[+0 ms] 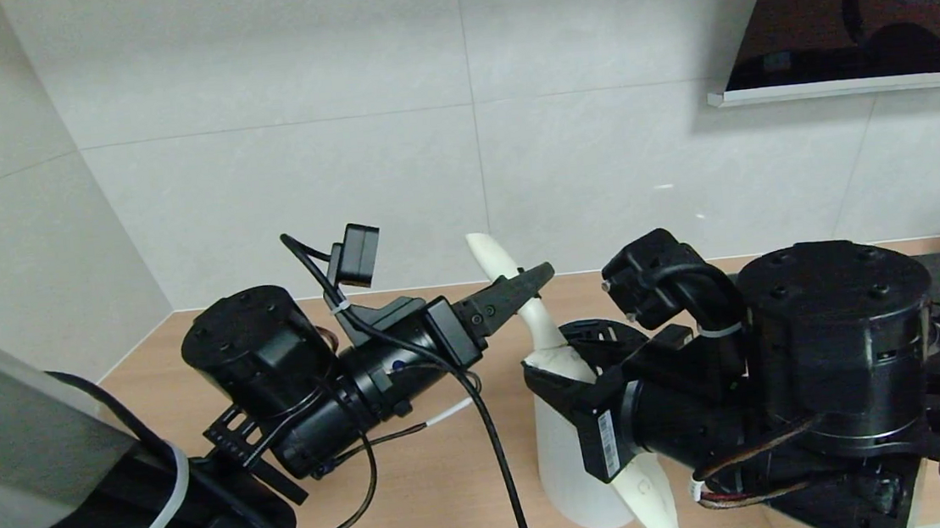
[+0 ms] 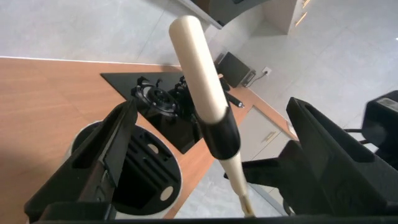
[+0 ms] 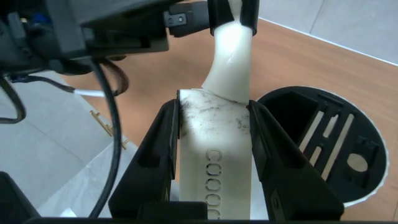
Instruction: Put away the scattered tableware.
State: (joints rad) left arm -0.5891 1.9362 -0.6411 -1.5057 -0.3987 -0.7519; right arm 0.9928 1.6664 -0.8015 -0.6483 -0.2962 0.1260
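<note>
1. Knife (image 1: 541, 319), white, is held up off the wood counter (image 1: 437, 471) and tilted. Handle end points up twd the wall; wide blade end hangs low at the front.
2. R gripper (image 3: 214, 112) is clenched on the blade, one finger pressed to each edge. Blade has dark scuffs and a row of small oval marks.
3. L gripper (image 1: 535, 279) sits at the handle, jaws released. In the left wrist view the fingers stand well apart w/ the handle btwn them and a gap on each side.
4. Dark band (image 2: 221, 134) wraps the handle partway down; can't tell if it's part of the knife.
5. Holder (image 1: 574, 484), a white round tub w/ a black slotted insert, stands on the counter just beside the R gripper. Knife isn't in any slot; in the head view its blade crosses in front of the tub.
6. Black cooktop (image 2: 155, 93) lies further along the counter, past the holder.
7. Dark hood (image 1: 856, 9) hangs on the tiled wall, upper right.
</note>
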